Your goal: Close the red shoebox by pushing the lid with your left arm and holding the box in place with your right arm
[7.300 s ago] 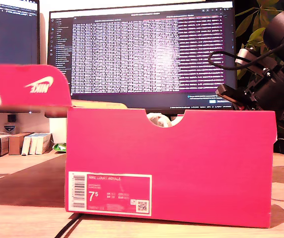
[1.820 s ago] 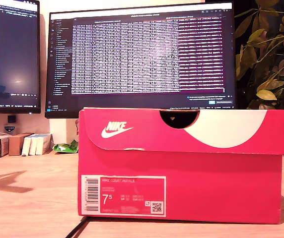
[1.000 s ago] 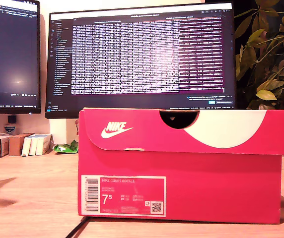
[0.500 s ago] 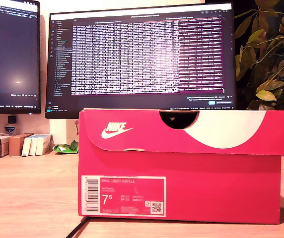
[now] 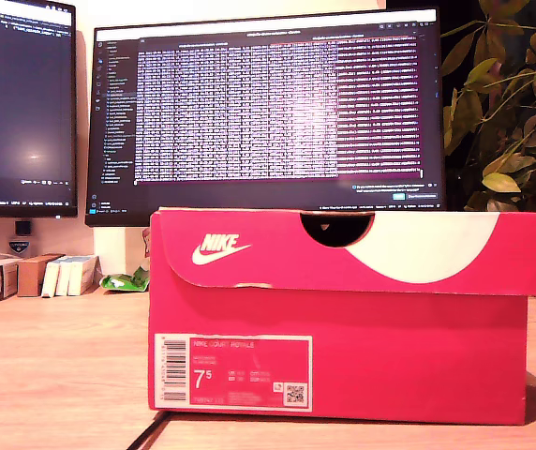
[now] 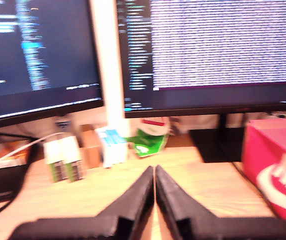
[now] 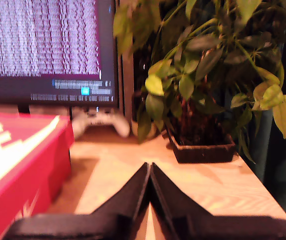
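Observation:
The red shoebox (image 5: 343, 366) stands on the wooden table in the exterior view, its lid (image 5: 343, 251) down flat on top with a white swoosh and a finger notch. No arm shows in that view. My first gripper (image 6: 154, 172) is shut and empty above the table, the red shoebox (image 6: 275, 165) off to one side of it. In the second wrist view my second gripper (image 7: 149, 169) is also shut on nothing, and the red shoebox (image 7: 23, 160) lies beside it, apart from the fingers.
Two monitors (image 5: 268, 112) stand behind the box. Small cartons (image 5: 34, 272) and a green packet (image 5: 123, 278) lie at the exterior view's left. A potted plant (image 7: 203, 100) and a white game controller (image 7: 100, 121) sit near the second gripper. A black cable (image 5: 141, 433) runs under the box.
Over the frames the open lid came down onto the box and the arm at the exterior view's right left the picture. In the last second only a shadow on the table has gone.

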Motion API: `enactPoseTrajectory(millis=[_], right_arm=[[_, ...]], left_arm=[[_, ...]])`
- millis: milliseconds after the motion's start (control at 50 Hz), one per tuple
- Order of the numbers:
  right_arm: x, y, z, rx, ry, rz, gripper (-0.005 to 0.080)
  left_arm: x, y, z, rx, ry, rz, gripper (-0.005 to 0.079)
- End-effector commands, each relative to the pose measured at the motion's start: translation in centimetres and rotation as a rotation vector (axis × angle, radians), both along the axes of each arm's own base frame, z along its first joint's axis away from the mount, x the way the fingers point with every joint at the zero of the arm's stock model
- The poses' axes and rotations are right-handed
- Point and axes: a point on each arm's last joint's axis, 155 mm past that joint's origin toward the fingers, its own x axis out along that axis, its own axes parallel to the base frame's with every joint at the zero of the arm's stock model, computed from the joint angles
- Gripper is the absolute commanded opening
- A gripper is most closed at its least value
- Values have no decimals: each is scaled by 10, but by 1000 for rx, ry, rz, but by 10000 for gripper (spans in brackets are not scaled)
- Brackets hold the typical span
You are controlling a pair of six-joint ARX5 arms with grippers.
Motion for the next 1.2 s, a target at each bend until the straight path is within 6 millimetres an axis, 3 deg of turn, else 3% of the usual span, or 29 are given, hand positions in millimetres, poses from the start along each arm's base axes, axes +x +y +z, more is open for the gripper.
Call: enactPoseTrajectory(millis=[0, 140, 600, 800, 1180], right_arm=[[1, 0, -10, -9, 19, -8, -13], [-1, -3, -23, -36, 74, -28, -13], [-6, -5, -66, -12, 222, -50, -12], [-6, -3, -65, -1, 220, -44, -13], [-6, -17, -62, 4, 202, -120, -12]], left_arm=[[1, 0, -9, 2, 13, 0, -19], [1, 4, -14, 3, 35, 22, -19], [2, 10, -65, -38, 187, 62, -19], [4, 8, -88, -65, 227, 57, -19], [4, 5, -90, -66, 226, 41, -19]])
